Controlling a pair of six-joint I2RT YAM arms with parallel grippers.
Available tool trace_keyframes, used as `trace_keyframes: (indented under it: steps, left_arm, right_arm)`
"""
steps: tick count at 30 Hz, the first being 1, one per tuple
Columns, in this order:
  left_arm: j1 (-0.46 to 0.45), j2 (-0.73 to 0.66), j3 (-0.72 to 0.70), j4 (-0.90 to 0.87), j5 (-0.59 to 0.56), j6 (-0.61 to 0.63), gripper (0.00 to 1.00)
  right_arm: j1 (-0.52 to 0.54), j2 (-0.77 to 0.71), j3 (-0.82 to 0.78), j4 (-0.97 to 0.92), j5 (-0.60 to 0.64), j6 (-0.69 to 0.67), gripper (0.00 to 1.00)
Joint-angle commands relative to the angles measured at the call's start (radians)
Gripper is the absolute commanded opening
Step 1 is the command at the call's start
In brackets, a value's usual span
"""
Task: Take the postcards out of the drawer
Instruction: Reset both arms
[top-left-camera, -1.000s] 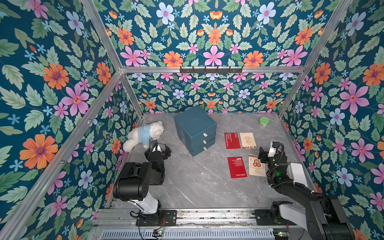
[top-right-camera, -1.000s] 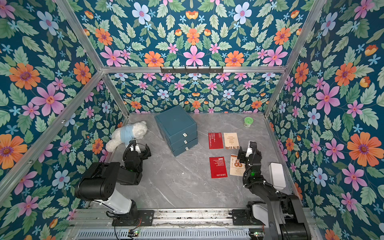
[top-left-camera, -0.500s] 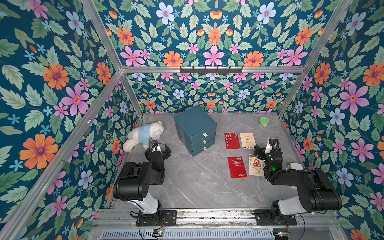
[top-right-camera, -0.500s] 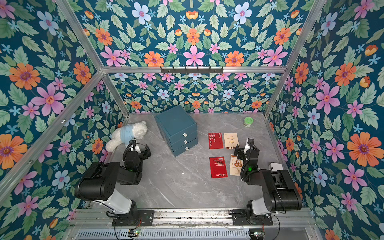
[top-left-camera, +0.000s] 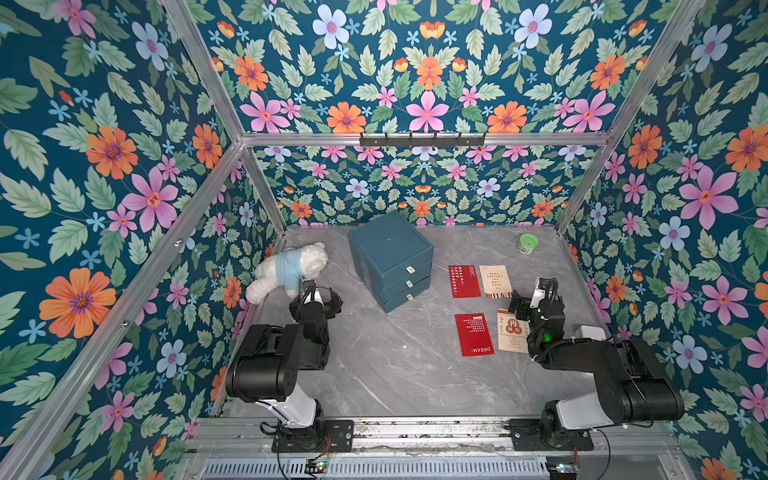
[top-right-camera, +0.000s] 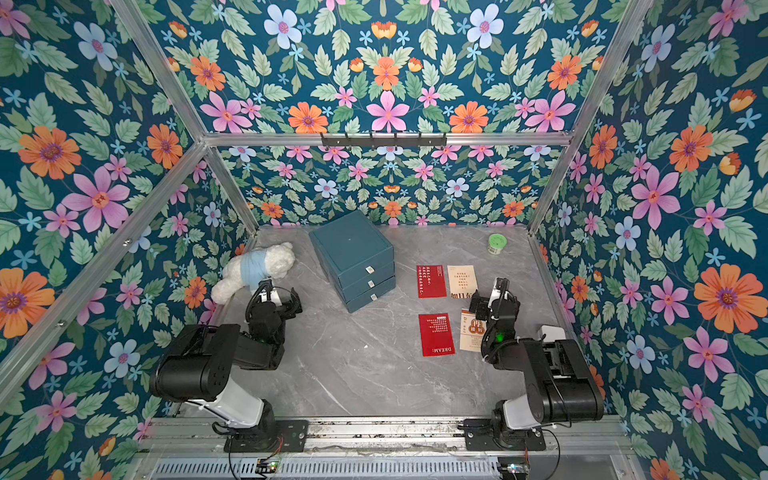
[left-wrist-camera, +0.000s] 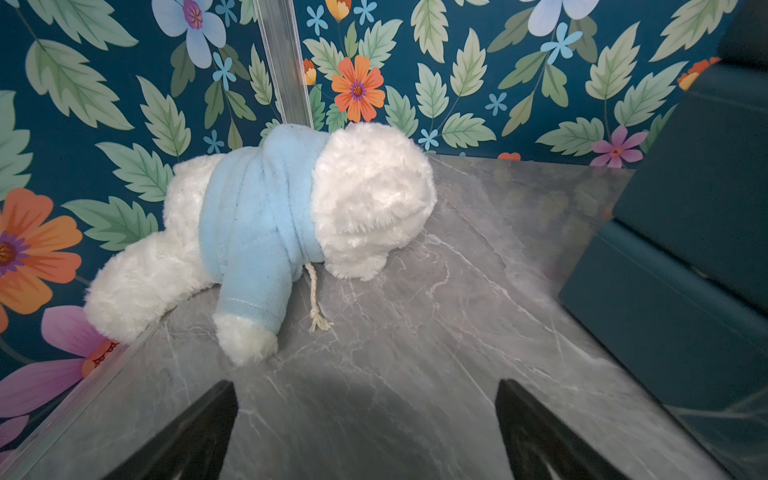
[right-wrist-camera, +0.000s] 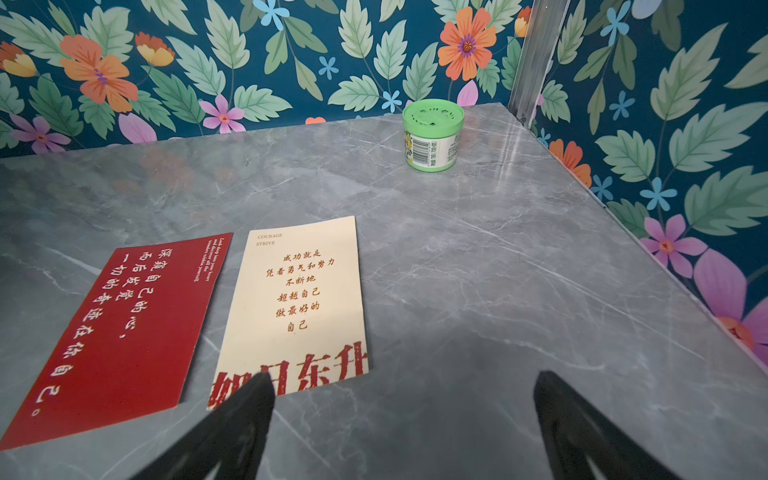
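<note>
Four thin rectangular paper postcards (top-left-camera: 473, 334), two red and two cream, lie flat on the grey marble desk (top-left-camera: 395, 374), beside the closed dark teal drawer box (top-left-camera: 388, 245). They look light and bendable, so I would lift them by an edge. The fingers of the left gripper (left-wrist-camera: 365, 384) and the right gripper (right-wrist-camera: 403, 376) are spread and empty.

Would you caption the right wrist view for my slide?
Open right gripper near a cream postcard, red postcard and green-lidded jar.

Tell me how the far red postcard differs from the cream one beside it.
The far red postcard has white lettering; the far cream postcard has reddish lettering. The cream one carries a band of big red characters along one short edge; the red one shows none. Both lie flat on the table, side by side, a narrow gap between.
</note>
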Motion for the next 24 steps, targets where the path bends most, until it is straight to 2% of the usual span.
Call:
trace_keyframes:
  steps: [1, 4, 17, 18, 19, 20, 24]
  left_arm:
    - [0.001, 0.0, 0.002, 0.053, 0.003, 0.005, 1.0]
    - [0.001, 0.001, 0.003, 0.052, 0.003, 0.005, 1.0]
    - [0.0, 0.001, 0.003, 0.053, 0.003, 0.006, 1.0]
    - [0.001, 0.001, 0.003, 0.052, 0.003, 0.005, 0.85]
    - [0.001, 0.001, 0.004, 0.053, 0.003, 0.005, 0.3]
    - [0.001, 0.0, 0.003, 0.053, 0.003, 0.006, 0.0]
    - [0.0, 0.0, 0.004, 0.053, 0.003, 0.005, 0.0]
  right_arm:
    - [0.0, 0.001, 0.008, 0.014, 0.005, 0.0, 0.99]
    - [-0.016, -0.006, 0.016, -0.012, -0.03, 0.01, 0.99]
    - [-0.017, -0.004, 0.012, -0.002, -0.03, 0.01, 0.99]
    - [-0.016, -0.004, 0.012, -0.003, -0.03, 0.009, 0.99]
    - [-0.016, -0.004, 0.012, -0.002, -0.03, 0.01, 0.99]
    - [-0.017, -0.004, 0.012, -0.003, -0.03, 0.009, 0.99]
    - [-0.017, -0.004, 0.012, -0.002, -0.03, 0.009, 0.99]
